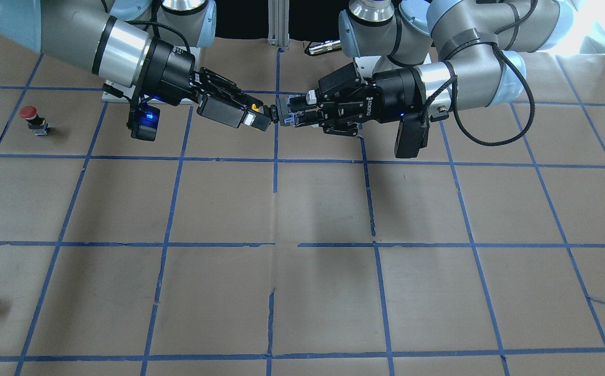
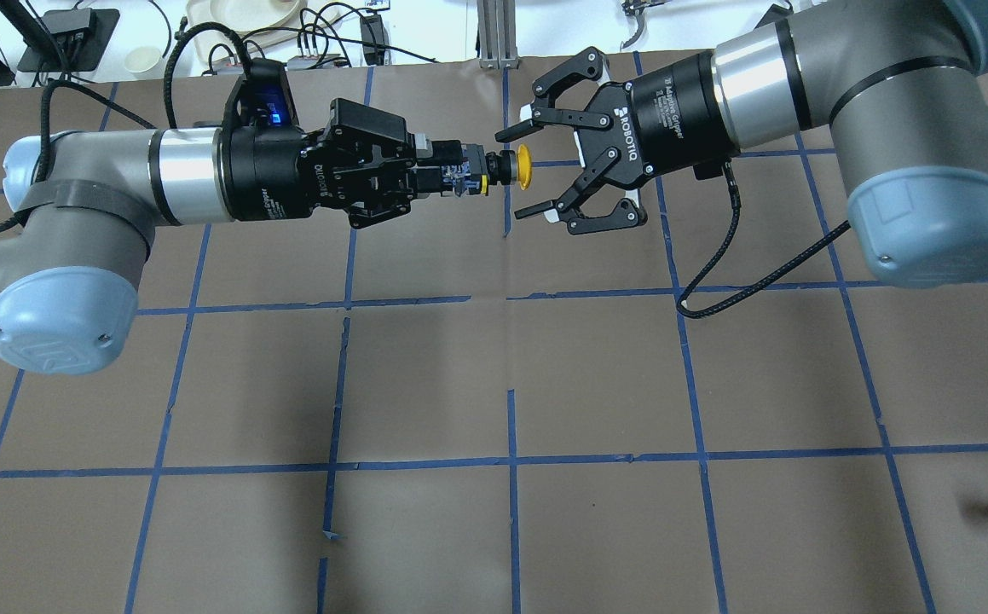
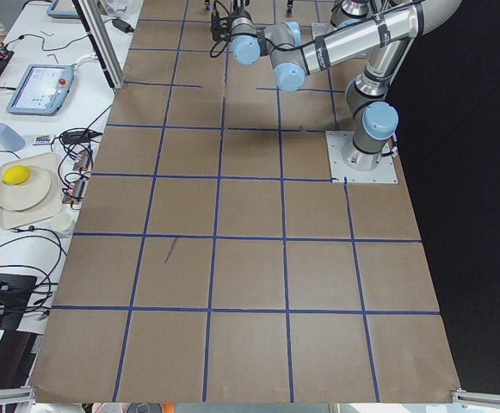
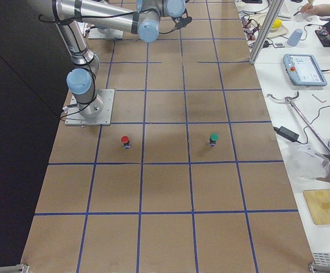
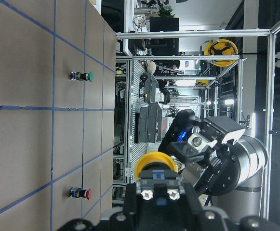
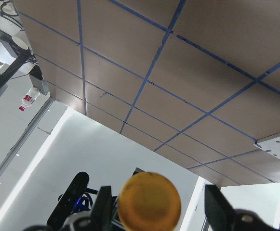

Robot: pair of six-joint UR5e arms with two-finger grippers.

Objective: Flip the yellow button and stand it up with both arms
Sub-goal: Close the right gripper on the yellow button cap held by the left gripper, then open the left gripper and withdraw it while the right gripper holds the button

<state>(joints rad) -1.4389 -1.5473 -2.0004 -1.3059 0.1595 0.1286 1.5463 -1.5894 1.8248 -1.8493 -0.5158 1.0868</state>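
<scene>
Held level above the brown paper-covered counter point(image 2: 545, 384), the small yellow mushroom-cap push-button point(image 2: 525, 165) is clamped by its black body in the left hand point(image 2: 458, 170), cap presented between the wide-spread fingers of the right hand point(image 2: 514, 173), evidently for a regrasp that inverts it.

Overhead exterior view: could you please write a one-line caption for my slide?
The left gripper holds the yellow button by its base, its cap pointing into the open right gripper.
</scene>
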